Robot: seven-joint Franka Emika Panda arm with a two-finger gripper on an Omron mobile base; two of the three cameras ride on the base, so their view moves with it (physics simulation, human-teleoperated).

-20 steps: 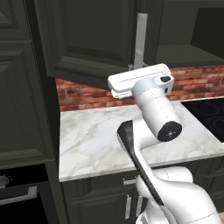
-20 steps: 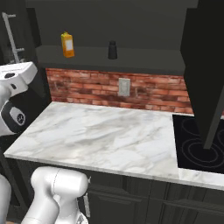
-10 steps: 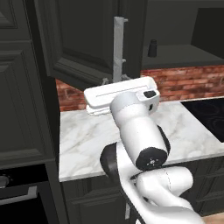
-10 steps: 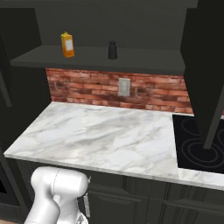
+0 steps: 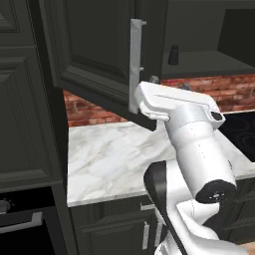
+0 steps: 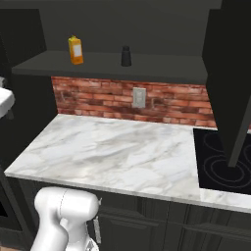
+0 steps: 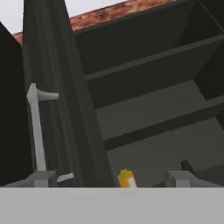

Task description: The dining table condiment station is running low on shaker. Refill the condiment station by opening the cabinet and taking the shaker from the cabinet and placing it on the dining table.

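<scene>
Our gripper (image 7: pixel 111 178) stands wide, holding nothing. We see the cabinet (image 6: pixel 122 66) open, its shelf holding the shaker (image 6: pixel 126 56) upright and an orange carton (image 6: pixel 75 50).

I can read no text, label, brand, number or sign anywhere ahead of my hand. The orange-yellow carton (image 6: pixel 75 50) on the shelf in front of me carries a pale patch, too small and blurred to read.
</scene>
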